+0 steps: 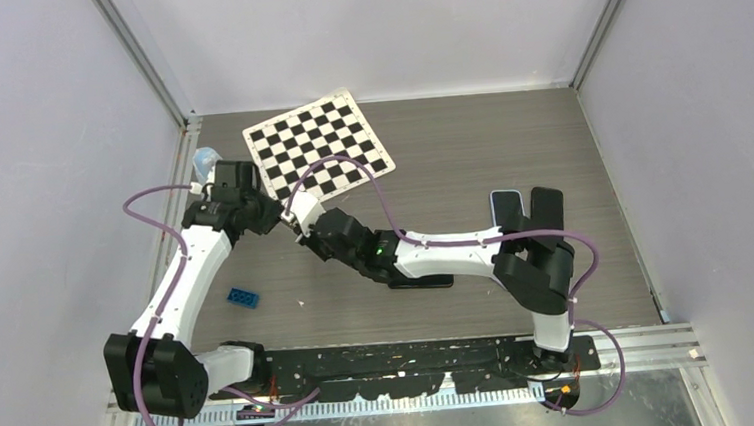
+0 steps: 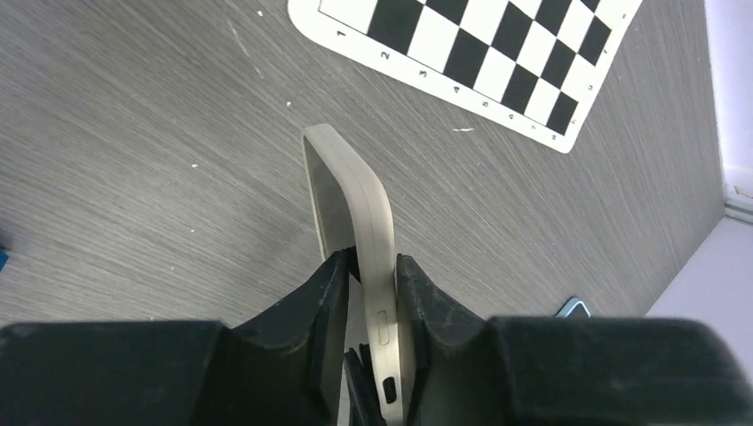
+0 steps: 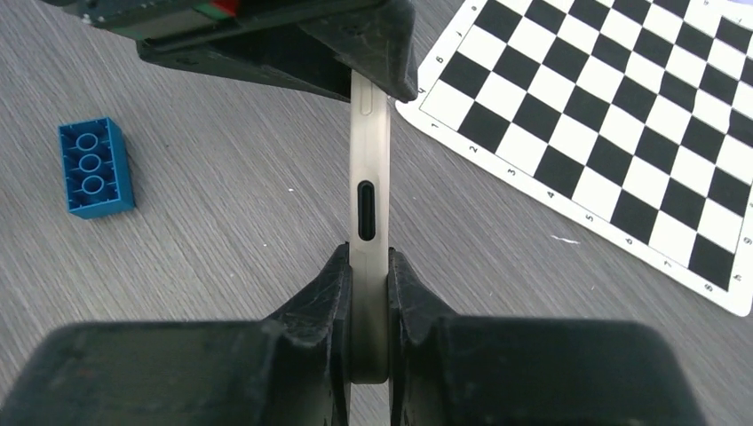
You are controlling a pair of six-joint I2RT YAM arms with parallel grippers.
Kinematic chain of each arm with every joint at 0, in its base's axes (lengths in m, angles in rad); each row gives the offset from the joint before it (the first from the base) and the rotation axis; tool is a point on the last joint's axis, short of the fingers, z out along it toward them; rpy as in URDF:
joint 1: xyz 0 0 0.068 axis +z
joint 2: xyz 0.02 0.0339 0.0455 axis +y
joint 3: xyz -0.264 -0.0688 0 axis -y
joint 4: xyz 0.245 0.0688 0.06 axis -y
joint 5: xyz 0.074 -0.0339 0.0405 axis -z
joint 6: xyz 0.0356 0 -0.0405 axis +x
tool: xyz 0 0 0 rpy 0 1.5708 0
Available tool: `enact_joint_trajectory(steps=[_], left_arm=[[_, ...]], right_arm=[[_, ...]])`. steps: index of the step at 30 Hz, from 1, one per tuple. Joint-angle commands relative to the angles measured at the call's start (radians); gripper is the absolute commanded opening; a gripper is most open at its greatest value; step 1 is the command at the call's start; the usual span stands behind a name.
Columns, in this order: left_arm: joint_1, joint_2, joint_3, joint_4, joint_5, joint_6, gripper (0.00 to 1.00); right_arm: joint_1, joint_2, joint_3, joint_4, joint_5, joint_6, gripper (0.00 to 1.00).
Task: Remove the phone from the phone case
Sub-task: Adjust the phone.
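Pinching phone case (image 3: 368, 169) edges from opposite ends, left tool (image 2: 374, 266), right tool (image 3: 367, 264), tabletop (image 3: 222, 240) beneath

The top external camera looked down from above and behind the arm bases over the whole grey wood-grain worktop (image 1: 469, 146). Both wrist cameras hung close over its far left part, tilted downward; all three views shared the black-and-white checkered mat (image 1: 318, 147).
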Motion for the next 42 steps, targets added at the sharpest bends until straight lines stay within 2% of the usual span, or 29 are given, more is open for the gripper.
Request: enact_joint_trajectory(steps=[1, 2, 6, 9, 12, 16, 18, 22, 25, 29, 32, 36, 38, 42], left_arm=[[0.0, -0.062, -0.009, 0.15, 0.104, 0.077, 0.34], [-0.001, -0.07, -0.016, 0.168, 0.105, 0.101, 0.41], [0.008, -0.106, -0.047, 0.22, 0.057, 0.163, 0.87], [0.021, -0.122, -0.049, 0.235, 0.065, 0.2, 0.96], [0.025, -0.139, -0.05, 0.245, 0.066, 0.246, 0.99], [0.028, -0.176, -0.062, 0.271, 0.06, 0.297, 1.0], [0.029, -0.208, -0.084, 0.321, 0.064, 0.318, 1.0], [0.03, -0.272, -0.156, 0.48, 0.152, 0.368, 0.99], [0.029, -0.287, -0.177, 0.572, 0.276, 0.404, 0.98], [0.03, -0.258, -0.174, 0.673, 0.485, 0.409, 0.98], [0.03, -0.224, -0.163, 0.728, 0.568, 0.375, 0.96], [0.03, -0.207, -0.18, 0.922, 0.658, 0.304, 0.95], [0.03, -0.212, -0.203, 1.032, 0.69, 0.267, 0.95], [0.03, -0.232, -0.239, 1.18, 0.694, 0.216, 0.95]], right_arm=[[-0.014, -0.028, 0.002, 0.066, 0.011, 0.01, 0.01], [-0.015, -0.033, -0.001, 0.063, 0.02, -0.004, 0.01], [-0.037, -0.077, -0.032, 0.053, 0.027, 0.0, 0.01], [-0.052, -0.123, -0.062, 0.039, 0.019, 0.026, 0.01], [-0.091, -0.159, -0.08, 0.026, -0.008, 0.075, 0.01], [-0.202, -0.201, -0.1, -0.008, -0.144, 0.208, 0.01], [-0.269, -0.226, -0.105, -0.022, -0.239, 0.289, 0.01], [-0.43, -0.274, -0.105, 0.017, -0.568, 0.53, 0.01], [-0.537, -0.298, -0.104, 0.147, -0.704, 0.779, 0.01], [-0.603, -0.297, -0.101, 0.335, -0.832, 1.04, 0.01], [-0.622, -0.267, -0.096, 0.558, -0.905, 1.282, 0.01], [-0.619, -0.206, -0.07, 0.833, -0.934, 1.554, 0.01], [-0.612, -0.186, -0.056, 0.887, -0.935, 1.62, 0.01], [-0.605, -0.181, -0.047, 0.881, -0.934, 1.631, 0.01]])
